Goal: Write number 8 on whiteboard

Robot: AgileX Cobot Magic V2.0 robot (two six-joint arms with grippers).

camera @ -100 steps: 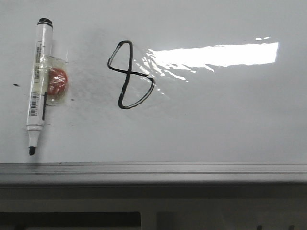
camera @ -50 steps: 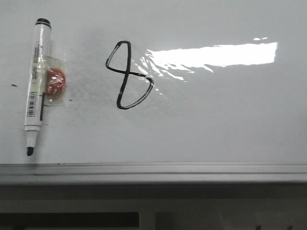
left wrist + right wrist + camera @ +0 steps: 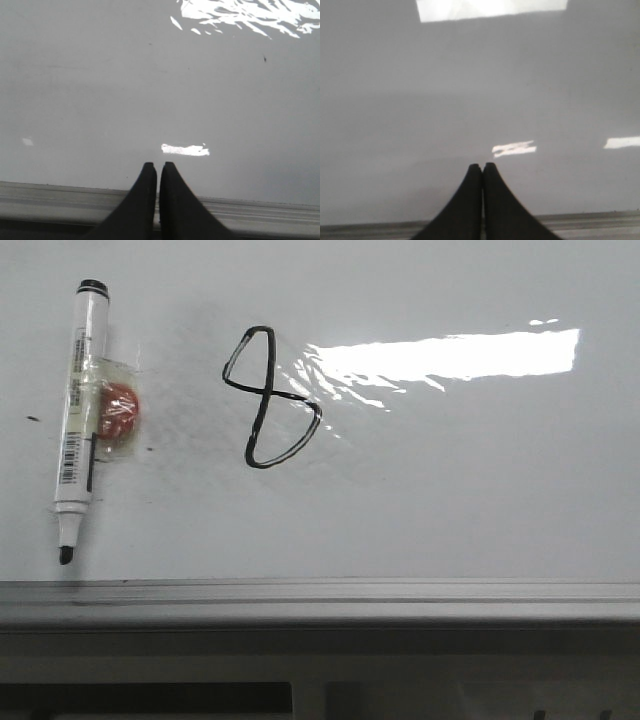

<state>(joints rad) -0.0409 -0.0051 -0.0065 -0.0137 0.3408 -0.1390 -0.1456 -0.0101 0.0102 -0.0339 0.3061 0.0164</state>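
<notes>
A black hand-drawn number 8 point(image 3: 270, 398) stands slanted on the whiteboard point(image 3: 450, 500), left of a bright light reflection. A white marker pen point(image 3: 77, 420) lies uncapped on the board at the far left, tip toward the rail, with a red lump point(image 3: 118, 412) taped to its side. Neither gripper shows in the front view. My left gripper point(image 3: 158, 166) is shut and empty over the board's near edge. My right gripper point(image 3: 482, 166) is shut and empty over bare board. The 8 and the pen are out of both wrist views.
A grey metal edge rail point(image 3: 320, 598) runs along the board's near side; it also shows in the left wrist view point(image 3: 60, 200) and the right wrist view point(image 3: 600, 222). Small black specks point(image 3: 33, 419) mark the board near the pen.
The front view shifted slightly and returned; the pen and the 8 lie where they were a second ago.
</notes>
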